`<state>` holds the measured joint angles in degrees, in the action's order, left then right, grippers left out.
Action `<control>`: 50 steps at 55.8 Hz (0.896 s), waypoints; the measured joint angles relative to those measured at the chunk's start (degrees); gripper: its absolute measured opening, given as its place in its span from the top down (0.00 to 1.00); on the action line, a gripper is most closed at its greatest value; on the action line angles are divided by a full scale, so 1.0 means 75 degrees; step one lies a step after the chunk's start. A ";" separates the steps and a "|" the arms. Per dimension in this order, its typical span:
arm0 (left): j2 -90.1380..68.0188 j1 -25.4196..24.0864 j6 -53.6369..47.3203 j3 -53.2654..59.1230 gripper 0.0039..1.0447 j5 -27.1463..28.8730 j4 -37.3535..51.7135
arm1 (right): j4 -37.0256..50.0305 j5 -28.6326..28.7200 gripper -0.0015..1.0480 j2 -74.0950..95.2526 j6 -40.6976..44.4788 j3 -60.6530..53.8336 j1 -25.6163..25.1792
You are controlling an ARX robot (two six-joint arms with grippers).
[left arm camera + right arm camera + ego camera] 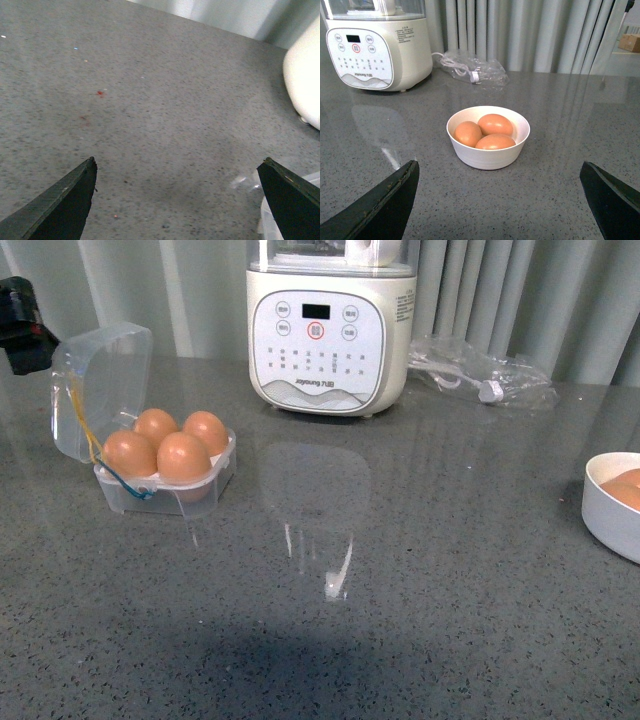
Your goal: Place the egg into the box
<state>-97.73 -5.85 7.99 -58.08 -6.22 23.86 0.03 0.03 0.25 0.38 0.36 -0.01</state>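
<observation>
Grippers both spread wide, empty: right gripper (498,163) faces white bowl (470,157) of three brown eggs (495,125), left gripper (177,160) over bare countertop (150,100). Egg (184,458) sits front-right in box (170,502), apparently all four slots full. Light, slick, brittle: pinch midsection softly.

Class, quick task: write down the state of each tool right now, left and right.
Left tool: open, holding nothing.
Right tool: open, holding nothing.
</observation>
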 joint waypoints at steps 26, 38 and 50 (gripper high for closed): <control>0.0353 0.1306 -0.0326 0.0105 0.06 -0.0909 -0.0463 | 0.0000 0.0000 0.07 0.0000 0.0000 0.0000 0.0000; 0.0536 0.1186 -0.0507 0.0105 0.06 -0.0697 -0.0717 | 0.0000 0.0000 0.07 0.0000 0.0000 0.0000 0.0000; 0.1469 0.1137 -0.1218 0.0125 0.06 -0.0064 -0.1373 | 0.0000 0.0000 0.07 0.0000 0.0000 0.0000 0.0000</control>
<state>-86.72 2.68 -1.15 -57.14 -6.70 13.56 0.03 0.03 0.25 0.38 0.36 -0.01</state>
